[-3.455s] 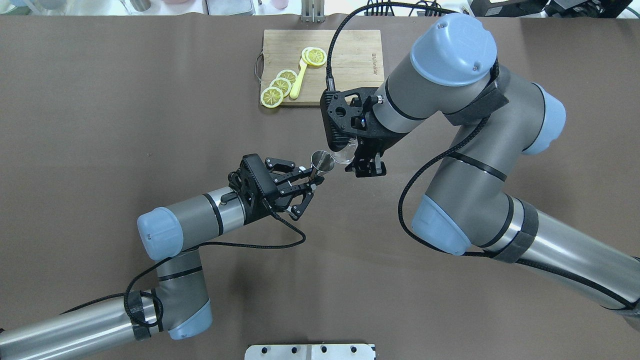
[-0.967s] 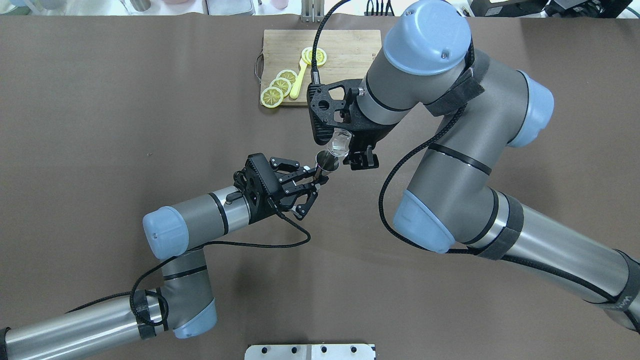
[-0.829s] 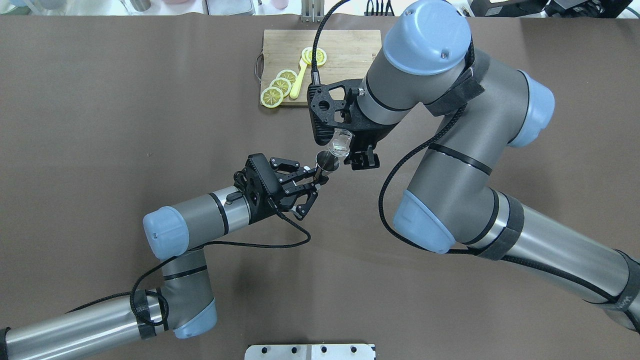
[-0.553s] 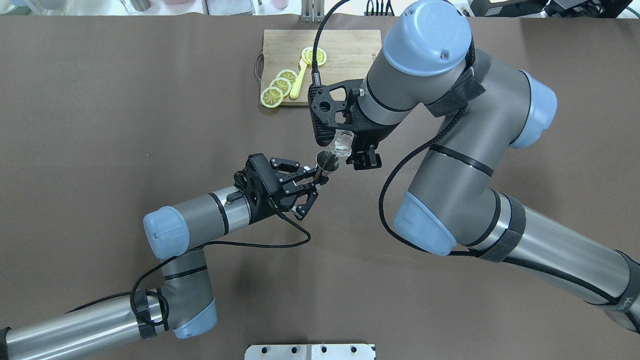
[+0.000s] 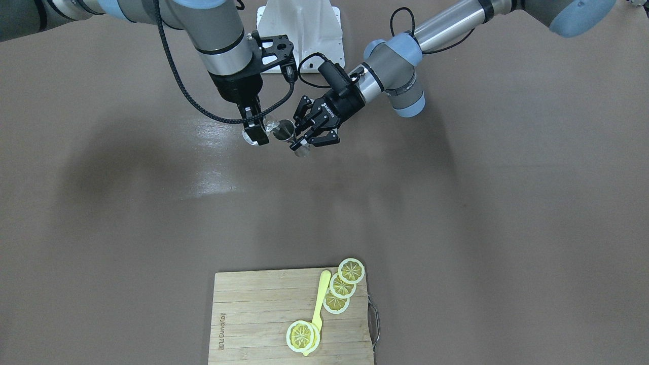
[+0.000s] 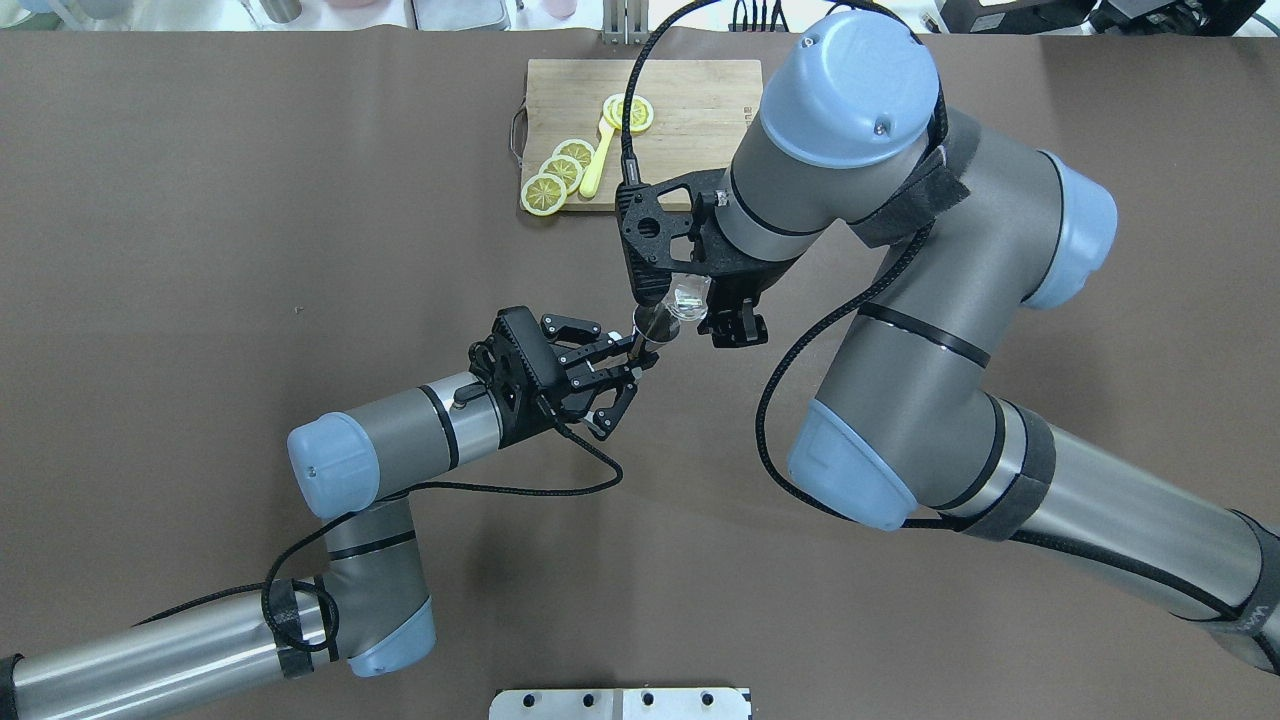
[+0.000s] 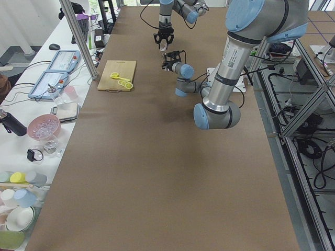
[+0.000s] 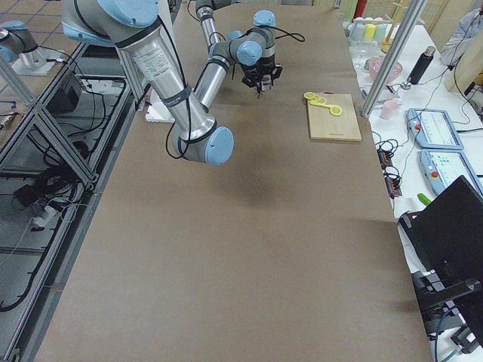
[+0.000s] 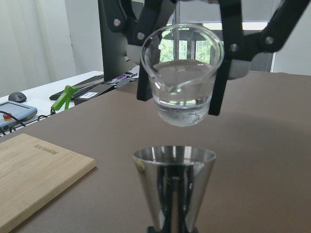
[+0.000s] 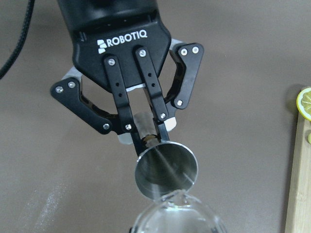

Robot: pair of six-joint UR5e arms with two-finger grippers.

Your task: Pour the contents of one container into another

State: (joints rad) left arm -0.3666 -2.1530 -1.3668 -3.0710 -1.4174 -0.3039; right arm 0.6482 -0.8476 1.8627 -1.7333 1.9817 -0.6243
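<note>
The small clear glass (image 6: 688,297) (image 9: 182,80) hangs tilted in the air, some clear liquid in it, its mouth turned toward the jigger. My right gripper (image 6: 712,312) is shut on the glass, and its black fingers (image 9: 229,48) flank it. Just below the glass's lip stands the grey metal jigger (image 6: 655,322) (image 9: 173,179) (image 10: 166,169), upright and held off the table at its narrow waist. My left gripper (image 6: 632,358) (image 10: 150,133) is shut on that waist. In the front view the glass (image 5: 269,122) nearly touches the jigger (image 5: 284,130). I see no stream falling.
A wooden cutting board (image 6: 700,100) with lemon slices (image 6: 560,170) and a yellow spoon (image 6: 597,165) lies at the far middle of the brown table. A metal plate (image 6: 620,703) sits at the near edge. Cups and bowls (image 7: 42,128) stand on a side bench.
My right gripper has carried the glass a little nearer and higher, closer over the jigger's rim. The left gripper and jigger have hardly moved.
</note>
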